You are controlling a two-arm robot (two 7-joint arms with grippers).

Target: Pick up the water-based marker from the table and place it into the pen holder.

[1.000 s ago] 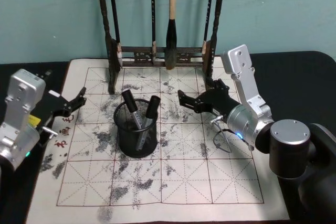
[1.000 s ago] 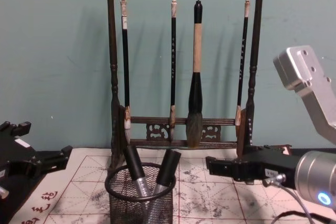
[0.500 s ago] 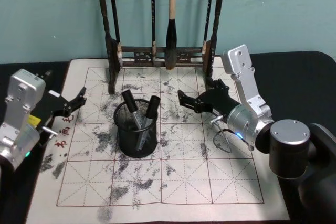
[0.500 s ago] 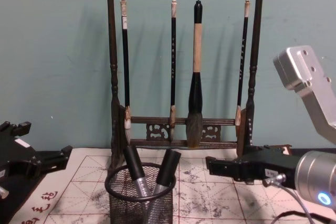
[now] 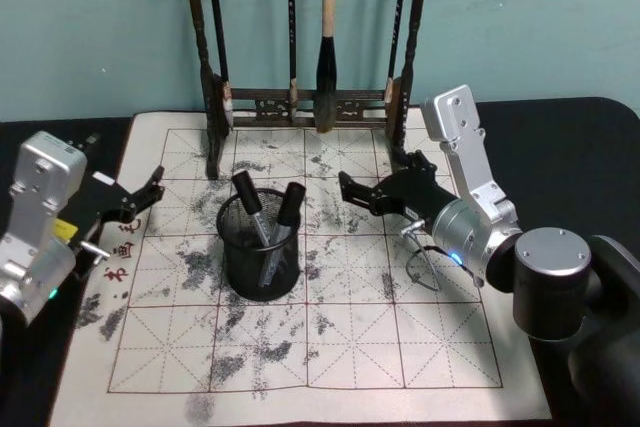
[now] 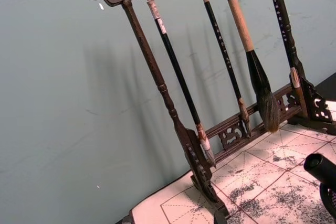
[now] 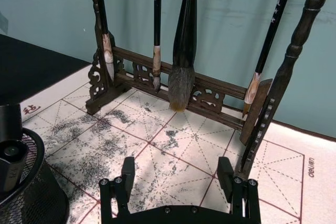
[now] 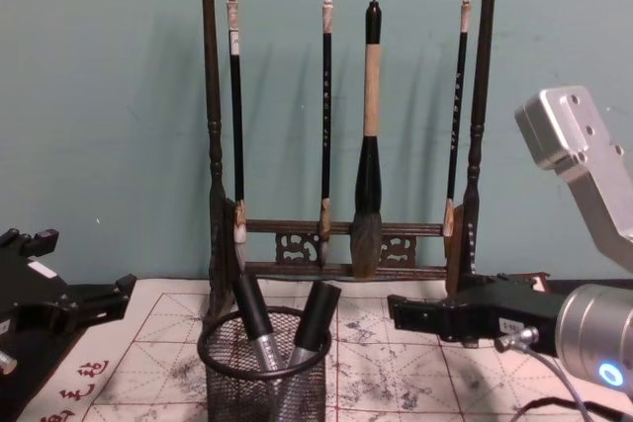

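Observation:
The black wire-mesh pen holder (image 5: pixel 262 259) (image 8: pixel 262 382) stands on the ink-stained grid mat (image 5: pixel 350 347). Two water-based markers lean inside it, grey barrels down and black caps up (image 5: pixel 247 192) (image 5: pixel 291 203) (image 8: pixel 252 308) (image 8: pixel 318 308). My right gripper (image 5: pixel 347 191) (image 7: pixel 177 174) hovers just right of the holder. It is open with nothing between its fingers (image 7: pixel 127 169). My left gripper (image 5: pixel 150 190) (image 8: pixel 99 301) sits at the mat's left edge, open and empty, apart from the holder. The right wrist view catches the holder's rim (image 7: pixel 31 145) and a marker cap (image 7: pixel 10 158).
A tall dark wooden brush rack (image 5: pixel 310 102) (image 8: pixel 341 244) with several hanging brushes stands at the mat's back edge, behind the holder. Black table (image 5: pixel 560 137) surrounds the mat. The mat's front half is bare.

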